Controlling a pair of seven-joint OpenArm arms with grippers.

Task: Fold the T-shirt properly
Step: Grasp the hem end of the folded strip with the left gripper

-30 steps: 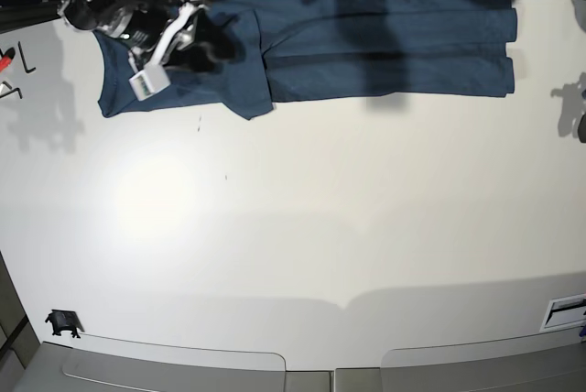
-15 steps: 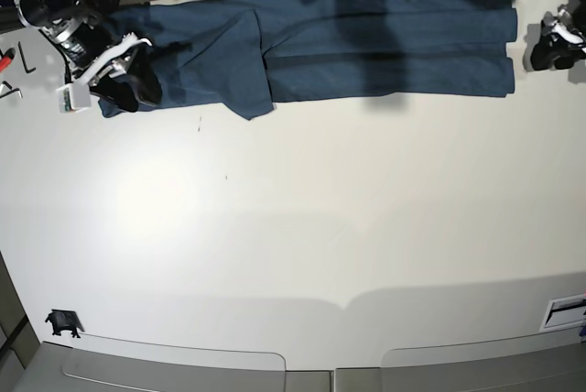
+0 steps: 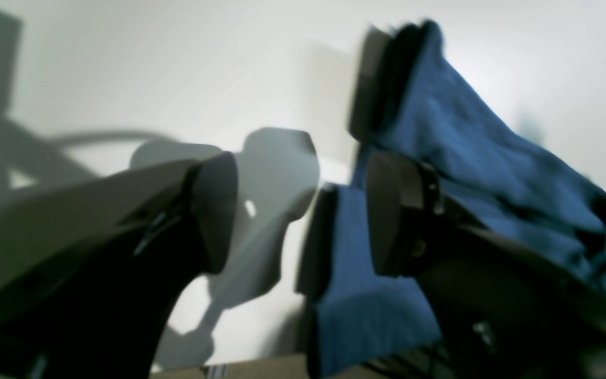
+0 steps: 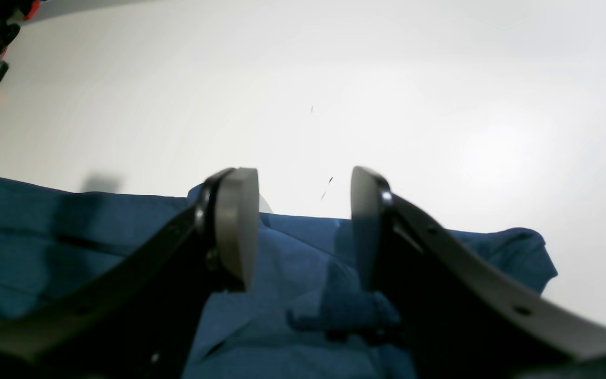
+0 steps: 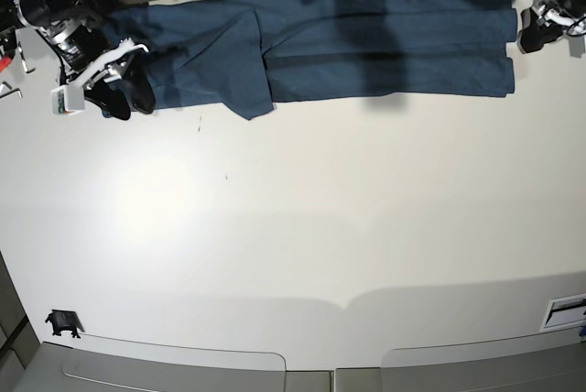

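Teal-blue cotton T-shirt (image 5: 348, 44), folded into a long band, lies along the far edge of the white matte tabletop (image 5: 302, 236), long axis running side to side. Right gripper (image 5: 124, 99) hangs over one end, jaws parted, holding nothing. Left gripper (image 5: 534, 33) sits just beside the opposite end, jaws spread wide and empty. Each arm is nearest its own end. Ample bare surface lies toward the near edge.

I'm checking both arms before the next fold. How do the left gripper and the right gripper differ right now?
The left gripper sits off the T-shirt's end on the base view's right, over bare table; the right gripper is at the opposite end, over cloth. The left gripper's jaws stand wider apart than the right gripper's. Both are open and hold nothing.
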